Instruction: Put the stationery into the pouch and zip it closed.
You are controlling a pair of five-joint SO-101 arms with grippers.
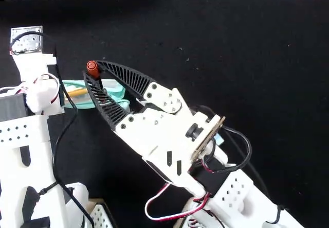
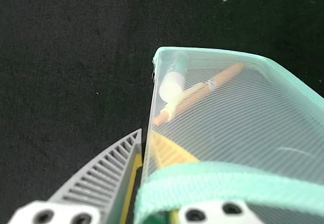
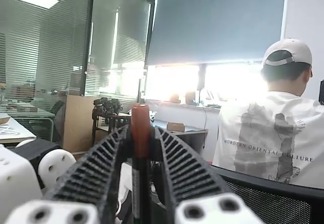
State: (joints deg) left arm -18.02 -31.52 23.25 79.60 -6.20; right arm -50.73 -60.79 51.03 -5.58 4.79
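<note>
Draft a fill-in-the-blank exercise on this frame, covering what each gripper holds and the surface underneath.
1. The right gripper is shut on a slim dark pen with a ____ cap.
2. The left gripper grips the translucent mint-green zip pouch, which holds an orange wooden ____.
3. The table is covered in ____ cloth.

Missing words: red; pencil; black.
</note>
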